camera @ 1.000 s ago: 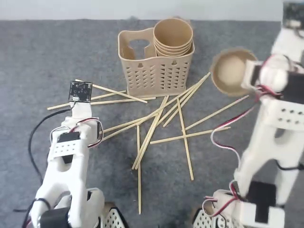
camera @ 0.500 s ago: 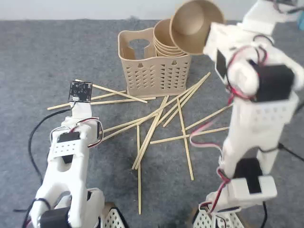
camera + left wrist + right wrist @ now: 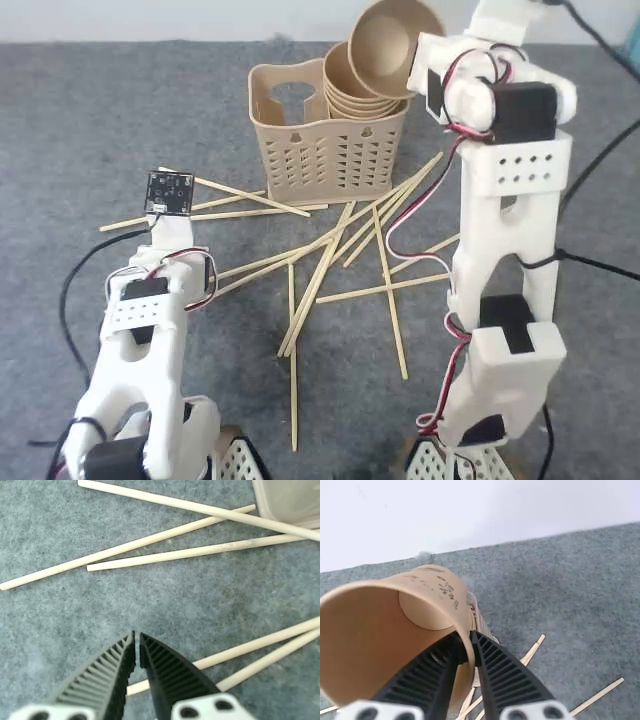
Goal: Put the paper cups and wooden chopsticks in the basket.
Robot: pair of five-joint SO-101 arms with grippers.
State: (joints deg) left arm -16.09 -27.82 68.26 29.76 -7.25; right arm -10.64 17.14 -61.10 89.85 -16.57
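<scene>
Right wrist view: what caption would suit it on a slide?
Black jaws pinch the wall of a tilted paper cup above grey carpet strewn with wooden chopsticks.

My left claw (image 3: 137, 641) and right claw (image 3: 469, 641) are ribbed black; paper cups (image 3: 365, 95) tan, basket (image 3: 320, 160) slotted beige, chopsticks (image 3: 170, 556) pale, bench (image 3: 90, 110) speckled grey.

Right half of basket (image 3: 300, 160) full of stacked cups (image 3: 350, 100), left half seemingly free; chopsticks (image 3: 316, 278) thick in front.
</scene>
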